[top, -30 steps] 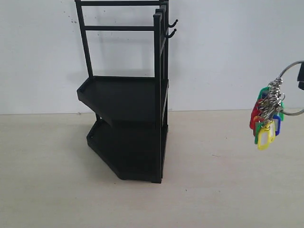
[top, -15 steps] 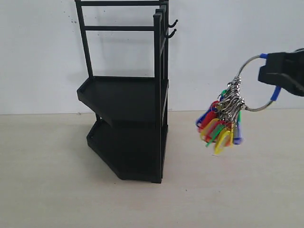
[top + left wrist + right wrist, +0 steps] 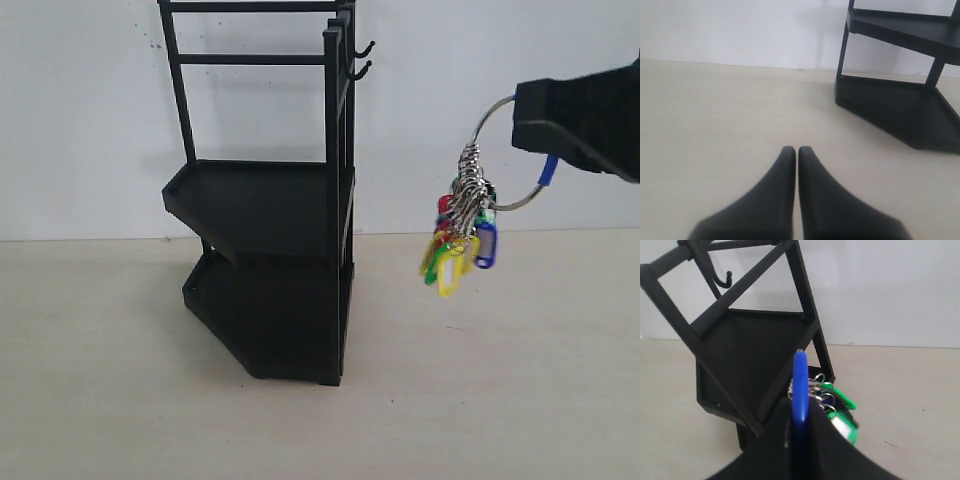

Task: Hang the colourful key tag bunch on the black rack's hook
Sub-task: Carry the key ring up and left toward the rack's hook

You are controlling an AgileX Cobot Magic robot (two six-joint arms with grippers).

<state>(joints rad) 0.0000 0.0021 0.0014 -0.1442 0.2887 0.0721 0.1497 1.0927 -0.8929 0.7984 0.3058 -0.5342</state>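
The colourful key tag bunch (image 3: 458,240) hangs in the air to the right of the black rack (image 3: 331,200), its yellow, green, red and blue tags dangling on silver links from a large metal ring (image 3: 484,125). My right gripper (image 3: 526,116) is shut on the ring's blue sleeve (image 3: 800,382), with green tags (image 3: 841,416) just beyond it. The hook (image 3: 360,72) is the lower of two prongs at the rack's upper right, up and left of the bunch. My left gripper (image 3: 797,151) is shut on nothing, well above the table, out in front and to the left of the rack.
The upper twin prong (image 3: 365,48) sits just above the hook. A white wall stands behind the rack. The beige tabletop (image 3: 480,400) runs in front of and to both sides of the rack. One prong (image 3: 723,281) shows in the right wrist view.
My right gripper has come in from the right edge, moving left and slightly up with the ring. The tags swung left and now hang closer to the rack.
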